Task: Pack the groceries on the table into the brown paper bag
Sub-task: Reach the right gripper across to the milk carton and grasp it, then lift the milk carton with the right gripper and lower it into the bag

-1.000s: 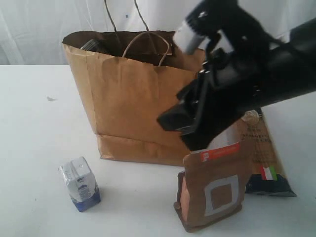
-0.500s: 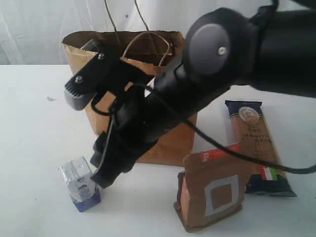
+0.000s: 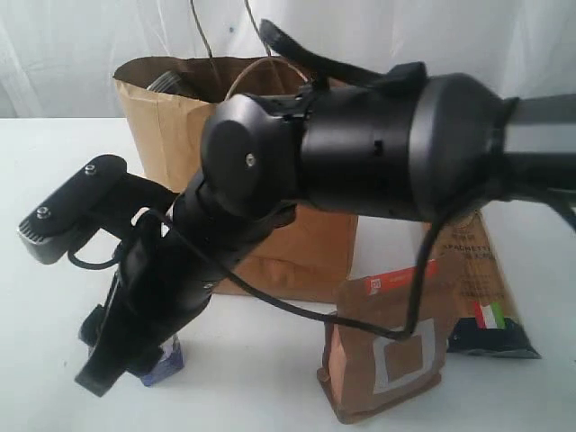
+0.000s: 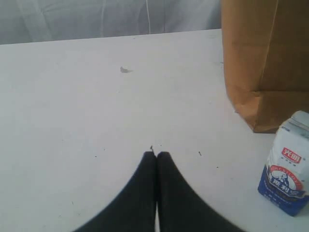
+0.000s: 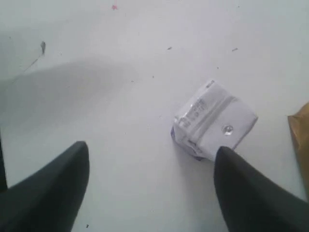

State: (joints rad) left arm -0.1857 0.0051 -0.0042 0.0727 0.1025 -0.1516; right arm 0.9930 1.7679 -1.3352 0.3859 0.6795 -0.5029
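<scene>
The brown paper bag [image 3: 184,144] stands open on the white desk [image 3: 54,180], its cord handles rising above its rim. The small blue-white carton [image 4: 287,176] stands upright on the desk just in front of the bag's left bottom corner, close to the bag but apart from it. The right arm [image 3: 360,153] reaches across the bag's front face and down over this carton. The right end effector [image 5: 152,149] hangs above the carton with its fingers spread wide and nothing between them. The carton sits off to one side of the gap, by the tip of one finger [image 5: 241,188]; whether they touch cannot be told. The left end effector [image 4: 155,155] is low over bare desk farther out from that same bag corner, its fingers pressed together and empty. In front of the bag's right half stands the brown pouch with orange strip [image 3: 387,351], upright, and the long spaghetti packet [image 3: 481,288] lies flat by the bag's right side.
</scene>
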